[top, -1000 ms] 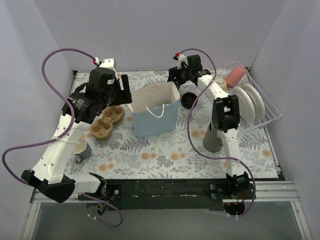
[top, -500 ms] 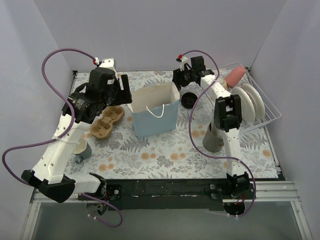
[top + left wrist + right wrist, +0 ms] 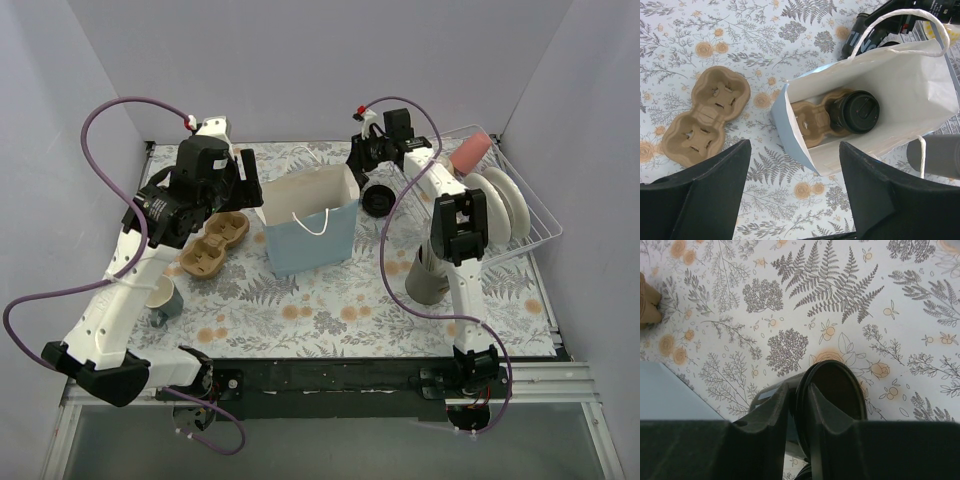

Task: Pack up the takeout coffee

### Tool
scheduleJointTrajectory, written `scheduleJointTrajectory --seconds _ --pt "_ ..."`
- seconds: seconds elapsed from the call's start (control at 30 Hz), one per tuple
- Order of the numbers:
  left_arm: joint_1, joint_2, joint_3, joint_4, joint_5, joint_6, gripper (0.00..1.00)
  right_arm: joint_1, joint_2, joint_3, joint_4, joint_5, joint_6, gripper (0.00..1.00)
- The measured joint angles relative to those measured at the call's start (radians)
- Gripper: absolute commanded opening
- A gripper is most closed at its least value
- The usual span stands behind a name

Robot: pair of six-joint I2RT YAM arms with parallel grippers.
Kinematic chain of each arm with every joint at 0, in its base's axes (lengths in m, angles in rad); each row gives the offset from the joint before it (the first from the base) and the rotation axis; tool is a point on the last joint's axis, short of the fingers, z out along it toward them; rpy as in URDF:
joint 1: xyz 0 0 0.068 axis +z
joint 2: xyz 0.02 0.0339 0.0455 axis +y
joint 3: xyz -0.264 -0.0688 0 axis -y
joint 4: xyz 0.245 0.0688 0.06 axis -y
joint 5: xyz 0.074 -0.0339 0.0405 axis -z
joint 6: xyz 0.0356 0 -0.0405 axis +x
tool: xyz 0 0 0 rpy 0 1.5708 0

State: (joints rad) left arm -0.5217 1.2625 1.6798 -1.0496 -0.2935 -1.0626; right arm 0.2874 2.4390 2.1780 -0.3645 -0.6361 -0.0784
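One takeout coffee cup (image 3: 860, 111) stands upright in a brown carrier (image 3: 812, 117) inside the open blue paper bag (image 3: 310, 225). A second black cup (image 3: 376, 201) lies on its side on the table just right of the bag. My right gripper (image 3: 367, 168) is down over this cup. In the right wrist view the right gripper (image 3: 800, 390) has its fingers pinched on the cup's round open rim (image 3: 840, 390). My left gripper (image 3: 795, 150) hangs open above the bag's left end, holding nothing.
An empty brown carrier (image 3: 212, 243) lies left of the bag. A green mug (image 3: 163, 297) sits near the left arm. A grey utensil holder (image 3: 428, 275) stands front right. The white wire rack (image 3: 535, 225) with plates and a pink cup (image 3: 470, 152) fills the right side.
My right gripper has shifted slightly right over the lying cup and its jaws have closed on the cup's rim. The left arm has stayed still.
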Motion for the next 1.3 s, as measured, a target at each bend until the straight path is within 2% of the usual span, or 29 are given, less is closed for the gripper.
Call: scheduleJointTrajectory --seconds 0.17,0.4,0.67,0.83,1.0,1.1,1.2,1.3 --pt "0.0 -0.002 0.0 0.0 -0.003 0.0 0.7 0.0 -0.05 -0.011 0.022 0.021 -0.013 0.19" --pt "0.0 -0.011 -0.004 0.003 -0.013 0.001 0.7 0.015 -0.182 -0.109 0.111 0.152 -0.112 0.17" --pt "0.0 -0.021 -0.011 0.003 -0.019 0.001 0.7 0.032 -0.19 -0.106 0.127 0.219 -0.158 0.19" --pt "0.0 -0.023 -0.018 0.004 -0.023 0.006 0.72 0.033 -0.19 -0.103 0.121 0.242 -0.146 0.25" --pt "0.0 -0.023 -0.018 0.03 -0.026 0.012 0.78 0.033 -0.241 -0.099 0.064 0.325 -0.041 0.39" --pt "0.0 -0.023 -0.017 0.046 -0.031 0.012 0.82 0.034 -0.357 -0.119 -0.019 0.405 0.058 0.43" --pt "0.0 -0.034 -0.035 0.089 -0.018 0.021 0.97 0.034 -0.508 -0.13 -0.133 0.49 0.137 0.48" --pt "0.0 -0.061 -0.072 0.126 0.001 0.028 0.98 0.034 -0.677 -0.13 -0.276 0.579 0.197 0.5"
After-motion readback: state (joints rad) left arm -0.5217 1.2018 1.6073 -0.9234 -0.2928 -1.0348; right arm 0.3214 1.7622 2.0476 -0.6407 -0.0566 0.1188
